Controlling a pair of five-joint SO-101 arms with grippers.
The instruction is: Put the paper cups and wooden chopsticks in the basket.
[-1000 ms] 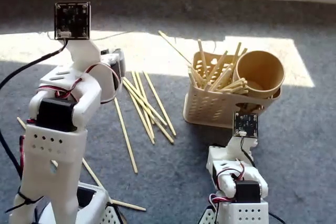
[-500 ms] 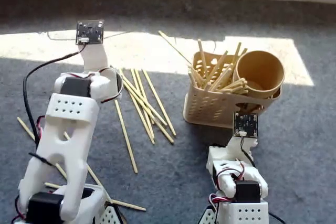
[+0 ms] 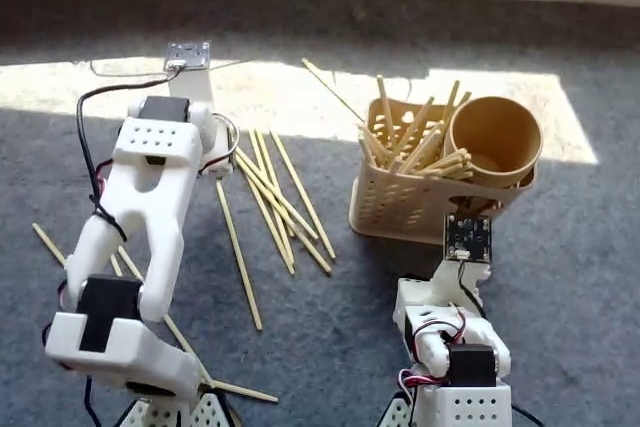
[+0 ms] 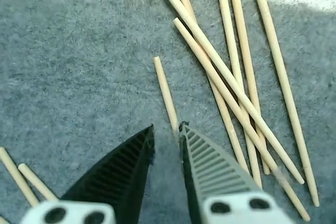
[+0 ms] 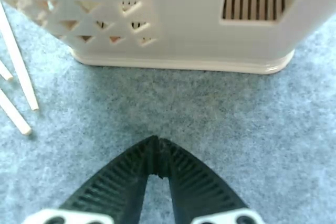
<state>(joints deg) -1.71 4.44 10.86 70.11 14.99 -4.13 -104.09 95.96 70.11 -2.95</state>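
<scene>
Chopsticks [image 3: 280, 209] lie scattered on grey carpet [image 3: 560, 277], sunlit patch [image 3: 280, 97] behind.

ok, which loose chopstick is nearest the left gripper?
The lone chopstick lying apart from the crossed pile. Its near end sits right at the open tips of the left gripper.

Ahead of left gripper [image 4: 166, 129]: bare carpet [image 4: 79, 51] to one side, crossed pile of chopsticks [image 4: 236, 87] to the other.
Between its jaws: narrow gap, with the end of a lone chopstick [image 4: 166, 95] just in front.
Ahead of right gripper [image 5: 157, 142]: short strip of bare carpet, then blocked by the basket [image 5: 184, 24] wall.
Between pile and basket: open lane of carpet.
Basket mouth: crowded with upright chopsticks [image 3: 385, 107]; paper cup [image 3: 495, 137] tilted at one end.
Left arm [image 3: 150, 207]: stretched low beside the pile, over stray sticks.
</scene>
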